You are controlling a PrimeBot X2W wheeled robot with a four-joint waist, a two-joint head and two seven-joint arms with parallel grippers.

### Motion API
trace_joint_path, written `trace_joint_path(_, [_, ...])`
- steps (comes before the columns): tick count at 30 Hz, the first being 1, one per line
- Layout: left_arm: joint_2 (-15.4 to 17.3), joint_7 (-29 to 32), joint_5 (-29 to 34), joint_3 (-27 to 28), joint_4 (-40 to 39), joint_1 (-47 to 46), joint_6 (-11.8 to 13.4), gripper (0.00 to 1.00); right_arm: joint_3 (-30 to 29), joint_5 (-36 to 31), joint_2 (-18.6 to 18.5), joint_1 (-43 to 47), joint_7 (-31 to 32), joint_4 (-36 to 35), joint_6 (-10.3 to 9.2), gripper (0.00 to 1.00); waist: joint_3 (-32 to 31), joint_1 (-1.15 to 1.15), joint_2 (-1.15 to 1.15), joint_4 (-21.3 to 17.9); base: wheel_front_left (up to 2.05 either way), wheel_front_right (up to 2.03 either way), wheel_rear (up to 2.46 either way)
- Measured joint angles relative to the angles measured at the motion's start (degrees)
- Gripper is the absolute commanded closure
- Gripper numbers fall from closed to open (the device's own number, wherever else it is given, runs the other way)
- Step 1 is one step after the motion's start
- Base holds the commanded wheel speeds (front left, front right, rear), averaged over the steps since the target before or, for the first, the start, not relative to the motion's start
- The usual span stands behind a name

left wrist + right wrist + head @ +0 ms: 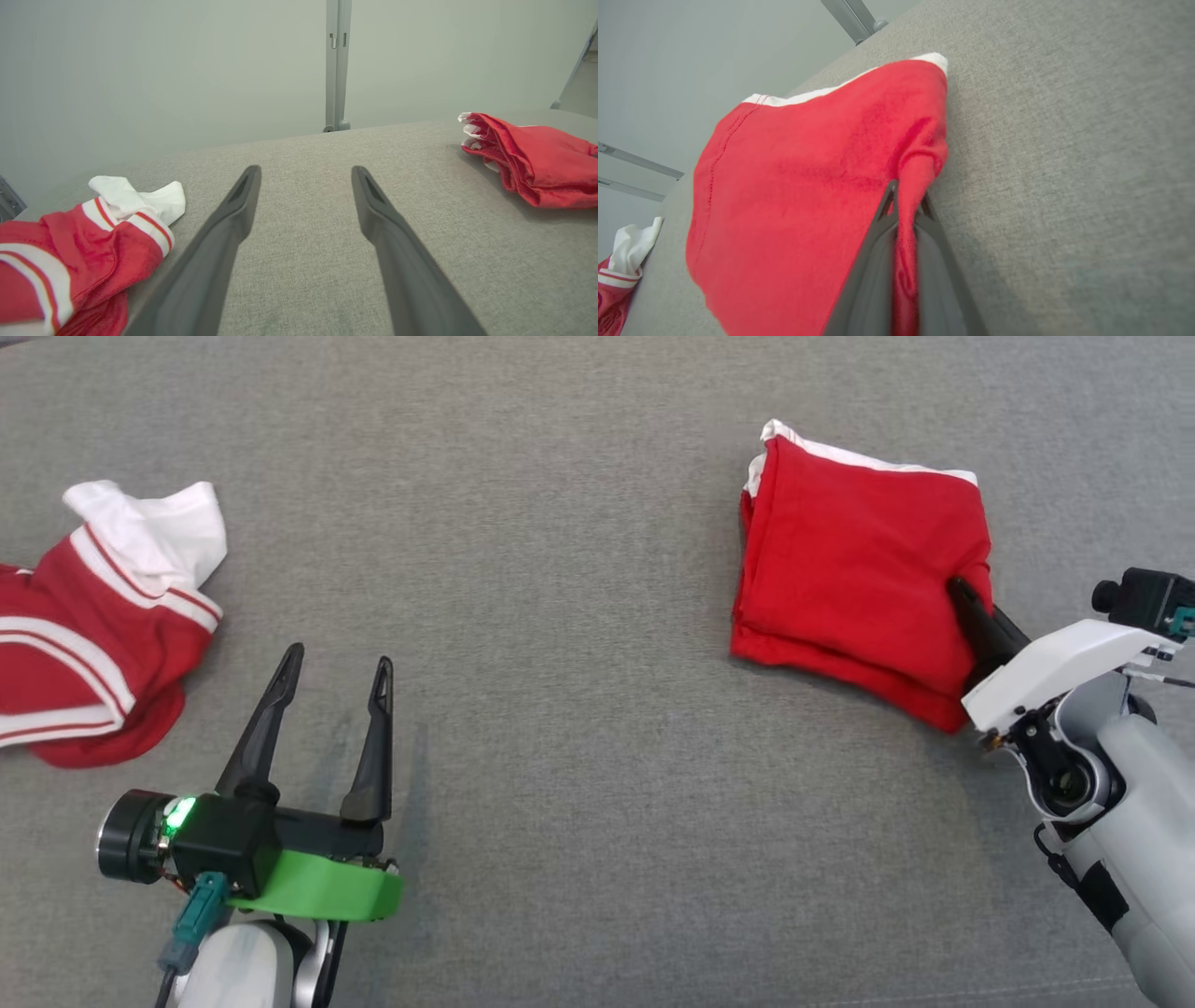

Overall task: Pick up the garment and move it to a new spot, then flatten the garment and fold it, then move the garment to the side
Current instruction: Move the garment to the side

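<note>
Closest in at the near left, the left gripper (338, 658) sits over the grey padded surface (579, 569) with its two fingers spread and nothing between them. Just beyond it, at the left edge, lies a crumpled red-and-white garment (93, 644), apart from both grippers. Over on the right, the folded red garment (850, 569) rests on the surface as a stacked square with a white edge along its far side. The right gripper (963, 595) reaches in from the near right and is clenched on a pinch of cloth at the folded garment's right edge; the right wrist view shows red fabric ridged up between the fingers. Folding looks done, so the step in hand is most likely the last, moving the bundle aside. That calls for a low lift or drag that keeps the layers together, since a one-edge pinch could let the lower folds slide open
</note>
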Motion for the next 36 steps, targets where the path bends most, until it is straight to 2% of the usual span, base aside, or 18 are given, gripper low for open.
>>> trace_joint_path(15, [4.41,0.00,0.86,-0.71,-5.08,-0.92,-0.01,0.00,7.16,-0.32,-1.33,1.19,-6.94,-1.21,0.00,1.00,2.26,0.00,0.00,-13.32,0.00,0.00,0.00])
trace_joint_path(18, [4.59,0.01,-1.18,-0.71,-6.13,-1.11,-0.01,0.00,8.95,-2.59,-2.37,0.28,-8.08,-0.66,0.00,1.00,3.39,0.00,0.00,-15.15,0.00,0.00,0.00])
trace_joint_path(23, [6.26,0.00,-2.43,-0.88,-9.88,-3.04,-0.01,0.00,9.49,-5.12,-3.23,-3.47,-9.68,0.71,0.00,1.00,6.49,0.00,0.00,-16.68,0.00,0.00,0.00])
trace_joint_path(27, [8.23,0.00,-2.80,-1.75,-12.76,-4.83,-0.01,0.00,9.10,-9.80,-5.02,-7.56,-10.84,3.19,0.01,1.00,9.42,0.00,0.00,-17.34,0.00,0.00,0.00])
trace_joint_path(33, [10.80,0.00,-3.27,-2.79,-16.53,-7.62,-0.01,0.00,5.08,-18.01,-7.48,-13.62,-12.01,7.40,0.02,1.00,14.01,0.00,0.00,-17.79,0.00,0.00,0.00])
trace_joint_path(36, [12.03,0.00,-3.54,-3.23,-18.11,-8.84,-0.01,0.00,1.22,-22.10,-9.40,-15.95,-12.46,8.86,0.03,1.00,16.28,0.00,0.00,-17.74,0.00,0.00,0.00])
